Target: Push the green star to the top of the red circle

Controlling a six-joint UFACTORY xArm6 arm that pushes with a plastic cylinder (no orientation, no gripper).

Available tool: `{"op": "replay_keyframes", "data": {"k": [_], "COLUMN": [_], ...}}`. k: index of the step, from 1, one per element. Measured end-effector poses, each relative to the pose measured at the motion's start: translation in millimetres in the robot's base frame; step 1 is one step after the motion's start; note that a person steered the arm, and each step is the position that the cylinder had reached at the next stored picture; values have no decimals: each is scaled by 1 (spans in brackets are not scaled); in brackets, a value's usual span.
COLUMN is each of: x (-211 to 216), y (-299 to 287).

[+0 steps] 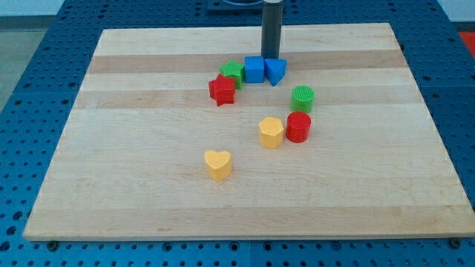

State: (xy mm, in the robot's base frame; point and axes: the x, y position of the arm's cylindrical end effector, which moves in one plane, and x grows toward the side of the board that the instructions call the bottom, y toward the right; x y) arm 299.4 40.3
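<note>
My tip (272, 58) rests on the tabletop (133, 193); no claw fitted, a bare rod. Touching just below: blue triangular block (275, 70), blue cube (254, 69). Left of those, green star (232, 72), red star (222, 90). Well below-right: green cylinder (302, 98) above red circle (298, 127).

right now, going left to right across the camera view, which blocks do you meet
yellow heart → red star → green star → blue cube → yellow hexagon → blue triangle; the red circle and green circle overlap, rightmost. My tip sits just above the blue triangle.
</note>
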Motion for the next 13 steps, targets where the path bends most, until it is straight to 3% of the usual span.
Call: {"op": "replay_keyframes", "data": {"k": [2,4,5,6,9,13], "x": [-5,-18,-3,15,-1,56], "y": [-1,-72,-88,-87,-78,-61]}}
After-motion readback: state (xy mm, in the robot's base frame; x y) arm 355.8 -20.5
